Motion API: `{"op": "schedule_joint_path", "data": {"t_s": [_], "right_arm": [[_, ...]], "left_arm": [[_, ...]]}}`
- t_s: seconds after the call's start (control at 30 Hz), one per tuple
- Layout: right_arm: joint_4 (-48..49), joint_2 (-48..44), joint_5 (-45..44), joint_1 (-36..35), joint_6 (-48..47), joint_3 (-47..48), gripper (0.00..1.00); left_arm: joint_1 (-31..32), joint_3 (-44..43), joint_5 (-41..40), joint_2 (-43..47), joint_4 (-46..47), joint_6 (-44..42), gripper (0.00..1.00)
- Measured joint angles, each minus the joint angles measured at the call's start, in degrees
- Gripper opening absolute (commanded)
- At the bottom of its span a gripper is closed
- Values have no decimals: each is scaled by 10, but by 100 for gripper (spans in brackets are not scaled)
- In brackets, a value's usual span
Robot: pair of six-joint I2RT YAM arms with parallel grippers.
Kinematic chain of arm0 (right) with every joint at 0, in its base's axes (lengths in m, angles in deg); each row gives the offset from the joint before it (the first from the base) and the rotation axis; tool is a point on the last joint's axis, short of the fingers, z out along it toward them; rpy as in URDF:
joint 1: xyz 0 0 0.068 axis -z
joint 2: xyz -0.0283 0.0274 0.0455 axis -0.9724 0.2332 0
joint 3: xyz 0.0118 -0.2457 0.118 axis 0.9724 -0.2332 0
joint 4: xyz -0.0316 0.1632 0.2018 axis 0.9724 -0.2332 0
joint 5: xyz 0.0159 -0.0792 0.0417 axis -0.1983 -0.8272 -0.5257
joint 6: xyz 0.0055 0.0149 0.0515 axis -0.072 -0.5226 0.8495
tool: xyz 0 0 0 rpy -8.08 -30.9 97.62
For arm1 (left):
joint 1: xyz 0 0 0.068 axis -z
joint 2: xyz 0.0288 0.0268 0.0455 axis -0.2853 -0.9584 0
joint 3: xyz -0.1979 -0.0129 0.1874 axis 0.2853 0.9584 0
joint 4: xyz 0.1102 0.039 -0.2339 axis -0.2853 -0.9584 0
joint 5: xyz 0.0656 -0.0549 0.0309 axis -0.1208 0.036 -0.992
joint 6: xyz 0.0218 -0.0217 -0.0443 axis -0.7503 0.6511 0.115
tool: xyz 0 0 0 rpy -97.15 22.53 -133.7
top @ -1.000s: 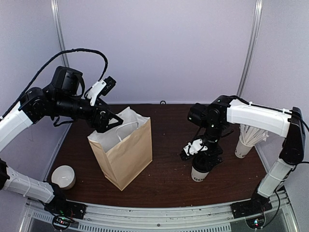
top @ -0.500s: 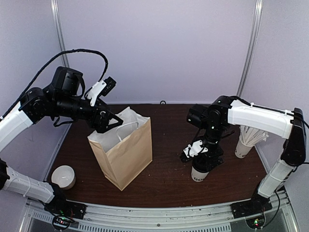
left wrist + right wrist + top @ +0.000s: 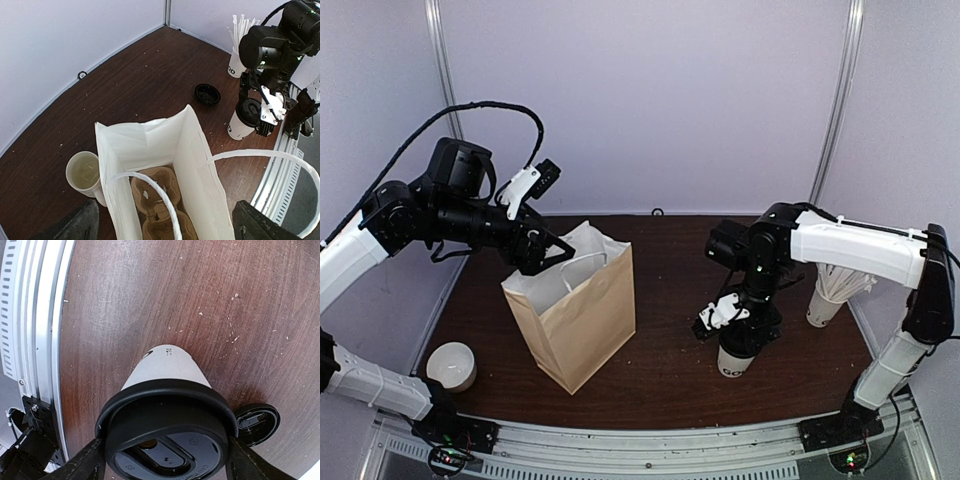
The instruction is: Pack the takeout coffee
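The takeout coffee is a white paper cup with dark letters and a black lid, right of the middle of the table. My right gripper is shut on its lid from above. In the right wrist view the fingers press both sides of the lid. The cup leans slightly and I cannot tell whether it touches the table. My left gripper is open at the top of the brown paper bag. One of its white handles lies between the fingers. A cardboard cup carrier lies in the bag.
A loose black lid lies on the table behind the coffee and shows in the right wrist view. A white cup of straws stands at the far right. A cream mug stands front left of the bag.
My right arm has shifted very slightly with the cup in its grip. The left arm and the bag have not moved.
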Motion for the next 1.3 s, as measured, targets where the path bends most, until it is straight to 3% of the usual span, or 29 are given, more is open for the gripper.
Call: {"op": "schedule_joint_path", "data": {"t_s": [0.37, 0.67, 0.93, 1.07, 1.23, 1.3], "right_arm": [[12, -5, -8, -4, 14, -7, 74], [-10, -7, -13, -3, 41, 50, 74], [-16, -21, 43, 24, 92, 122, 73], [-13, -32, 60, 37, 115, 140, 72], [-15, -44, 106, 59, 153, 189, 73], [-10, -48, 125, 71, 168, 223, 74]], "left_arm": [[0, -24, -34, -6, -35, 0, 98], [0, -188, -161, -21, -197, 27, 98], [0, -207, -162, -114, -314, 66, 92], [-5, -184, -162, -134, -310, 72, 81], [-45, -185, -157, -144, -303, 73, 48], [-62, -190, -136, -157, -298, 70, 40]]}}
